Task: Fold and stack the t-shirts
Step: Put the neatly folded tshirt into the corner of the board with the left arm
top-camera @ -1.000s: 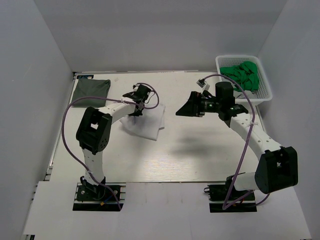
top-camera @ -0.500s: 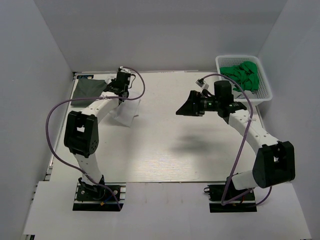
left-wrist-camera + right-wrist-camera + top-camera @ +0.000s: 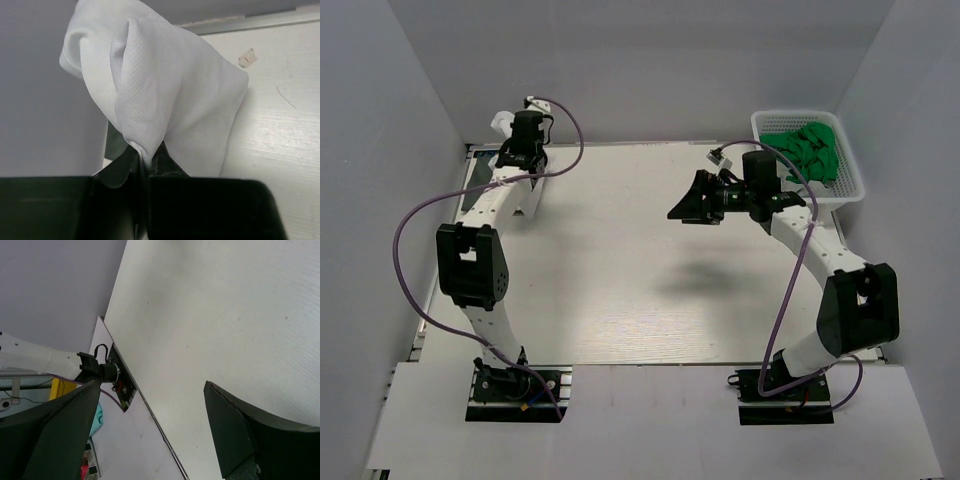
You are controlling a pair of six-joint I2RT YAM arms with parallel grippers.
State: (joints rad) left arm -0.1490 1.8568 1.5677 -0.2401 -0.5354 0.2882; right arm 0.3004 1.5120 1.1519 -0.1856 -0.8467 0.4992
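Observation:
My left gripper [image 3: 521,158] is at the far left corner of the table, shut on a bunched fold of the white t-shirt [image 3: 165,85]. The cloth hangs from the gripper [image 3: 145,156] in a crumpled bundle, close to the back wall. Beneath it lies the folded dark grey-green t-shirt [image 3: 478,178], mostly covered by the arm; a sliver of this dark t-shirt [image 3: 116,146] shows beside the jaws. My right gripper [image 3: 686,208] hovers above the table's right middle, open and holding nothing, and in the right wrist view bare tabletop and the table's edge show between its fingers [image 3: 235,430].
A white basket [image 3: 843,188] with green cloth [image 3: 808,148] stands at the far right corner. Grey walls close in the table on the left, back and right. The arm bases sit at the near edge.
My left gripper has carried the white t-shirt from the table's left middle to the far left corner, over the dark t-shirt. The right gripper has shifted only slightly and stays open.

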